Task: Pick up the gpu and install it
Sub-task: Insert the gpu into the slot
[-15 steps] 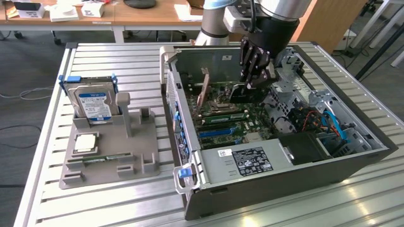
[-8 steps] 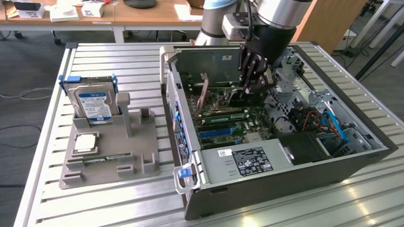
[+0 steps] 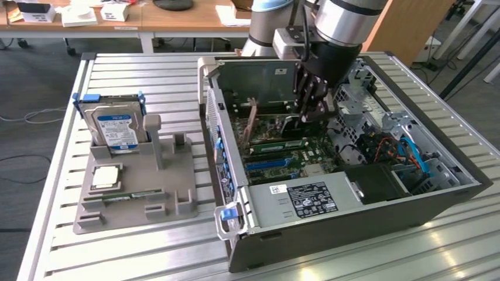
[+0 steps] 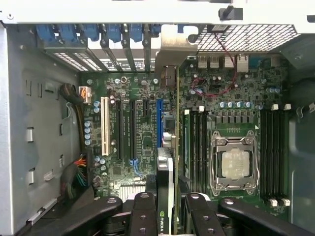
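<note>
Clamping edge-on gpu (image 4: 165, 182), fingers (image 4: 142, 214) half-cropped

The metal table (image 3: 156, 76) bears two things — parts tray (image 3: 181, 171), computer case (image 3: 352, 231).

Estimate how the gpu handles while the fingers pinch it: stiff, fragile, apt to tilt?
Probably stiff: the gpu is a flat board with a metal bracket at one end. Likely apt to tilt under side load, since it stands on edge between the fingers. Probably fragile: it is a thin board held close over the crowded motherboard.
</note>
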